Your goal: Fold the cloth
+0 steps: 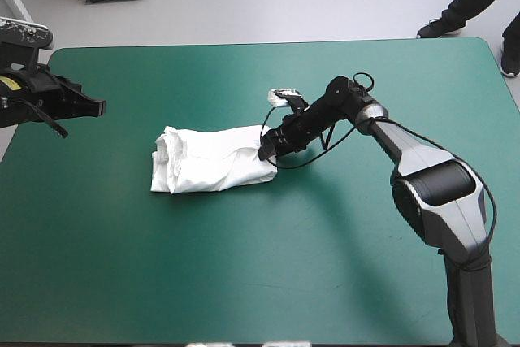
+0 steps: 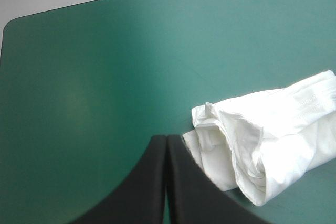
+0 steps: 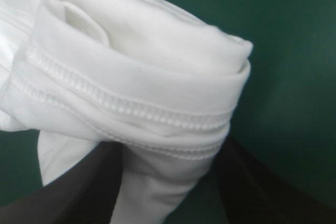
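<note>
White T-shirt [image 1: 207,160], a folded bundle on the teal-green table [image 1: 244,266], has its hemmed end between the parted fingers of the right gripper [image 1: 266,152]; the left gripper [image 1: 91,107], pressed together and empty, hangs well apart.

Three cameras cover one teal-green bench [image 1: 122,266].
High view looks down from behind; left wrist view stands off, right wrist view sits close; all share the T-shirt [image 1: 211,160].

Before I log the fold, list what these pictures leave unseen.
High view: the end of the T-shirt under the right gripper, which covers it.
Left wrist view: the T-shirt's far end, cut off by the edge.
Right wrist view: whether that gripper grips; the T-shirt hides it.
</note>
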